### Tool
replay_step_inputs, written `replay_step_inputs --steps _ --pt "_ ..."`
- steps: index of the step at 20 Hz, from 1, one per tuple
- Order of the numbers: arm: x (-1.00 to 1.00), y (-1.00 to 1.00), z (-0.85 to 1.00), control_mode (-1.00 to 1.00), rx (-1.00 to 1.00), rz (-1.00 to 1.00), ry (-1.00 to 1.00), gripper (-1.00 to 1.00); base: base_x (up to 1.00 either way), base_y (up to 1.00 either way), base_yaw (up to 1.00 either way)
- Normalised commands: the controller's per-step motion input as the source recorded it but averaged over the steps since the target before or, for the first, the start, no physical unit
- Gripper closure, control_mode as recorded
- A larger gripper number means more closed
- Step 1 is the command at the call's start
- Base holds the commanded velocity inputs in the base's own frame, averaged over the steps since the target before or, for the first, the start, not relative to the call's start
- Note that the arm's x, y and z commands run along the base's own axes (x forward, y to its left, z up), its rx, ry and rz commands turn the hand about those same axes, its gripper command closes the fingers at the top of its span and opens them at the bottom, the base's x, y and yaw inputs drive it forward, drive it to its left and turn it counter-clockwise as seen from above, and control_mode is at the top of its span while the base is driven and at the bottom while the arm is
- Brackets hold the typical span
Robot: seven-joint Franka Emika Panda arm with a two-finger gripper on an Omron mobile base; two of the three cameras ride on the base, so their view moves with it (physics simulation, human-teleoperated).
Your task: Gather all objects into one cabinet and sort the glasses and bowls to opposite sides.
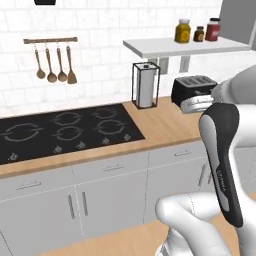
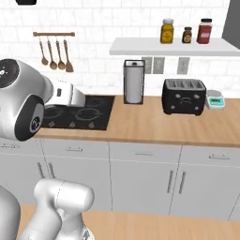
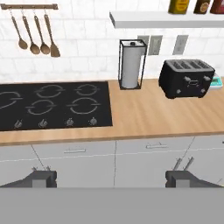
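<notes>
The wooden counter (image 2: pixel 154 124) is running across the scene, with grey drawers and cupboard doors (image 2: pixel 140 178) below it. The black cooktop (image 1: pixel 60 131) is lying at its left part, and a white wall shelf (image 2: pixel 173 47) is hanging above the right part. This shelf is carrying three jars (image 2: pixel 186 32), so it is not the cabinet of the task.

On the counter a black toaster (image 2: pixel 183 96) is standing, a paper towel roll in a wire holder (image 2: pixel 133 82) is standing near the cooktop's corner, and a small kitchen scale (image 2: pixel 215 100) is sitting just beside the toaster. Wooden utensils (image 1: pixel 54 64) are hanging from a rail on the tiled wall.

The gripper (image 3: pixel 111 177) is pointing at the counter front from some way off; its two finger tips (image 3: pixel 41 178) are standing wide apart and are holding nothing.

The bowl, the cups and the doorless cabinet are lying somewhere outside these pictures, so I cannot say where they are.

In my judgement the search is only beginning. The main risk is confusing the jar shelf with the target cabinet. Another risk is that the arm, which is folding high and close to the base, is sweeping against the toaster or the towel holder when the base is turning to look for the objects.
</notes>
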Motion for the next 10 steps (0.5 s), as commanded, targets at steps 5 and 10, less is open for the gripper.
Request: replay_step_inputs --steps 5,10 --pt "0.0 0.0 0.0 1.0 0.0 0.0 0.0 -1.0 0.0 -0.88 0.0" --pt "0.0 0.0 0.0 1.0 0.0 0.0 0.0 -1.0 -0.01 -1.0 0.0"
